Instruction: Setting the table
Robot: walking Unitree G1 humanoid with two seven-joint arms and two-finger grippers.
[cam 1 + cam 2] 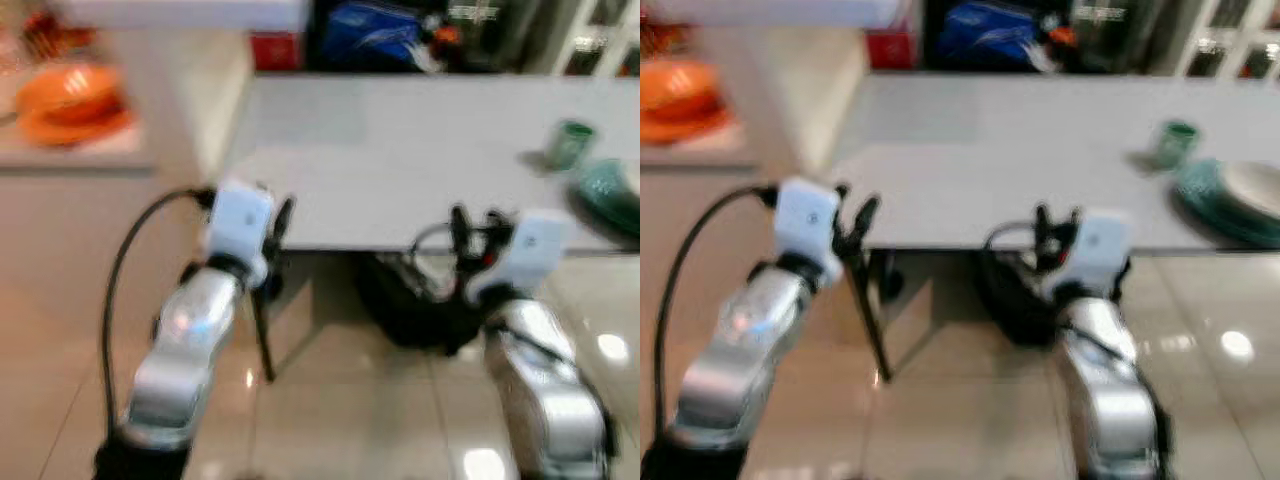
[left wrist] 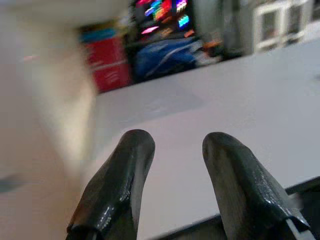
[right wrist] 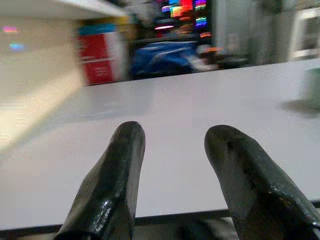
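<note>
Already facing the long grey table [image 1: 400, 150], I stood at its near edge with both arms raised and nothing in either gripper, the whole scene softened by blur. Most of the tabletop lay bare, which suggested the setting had barely begun: the only tableware on it was a stack of teal plates [image 1: 1230, 200] at the far right end, with a small green cup [image 1: 1177, 142] just beside them toward the back. To my left a pale counter [image 1: 80, 150] carried orange bowls [image 1: 70, 100], well apart from the table and, by my reckoning, among the pieces yet to be brought over. My left gripper [image 2: 172, 165] hung at the table's near left corner with its two black fingers parted and nothing between them; my right gripper [image 3: 175, 170] sat at the near edge toward the middle, fingers likewise spread and unladen. Open surface stretched ahead of both grippers, so there was ample room to place things, though the table's front edge ran directly under my fingertips and the counter wall crowded my left side. Beneath the table, a dark bag [image 1: 420, 310] and a thin black table leg [image 1: 262, 340] narrowed the floor space near my feet.
</note>
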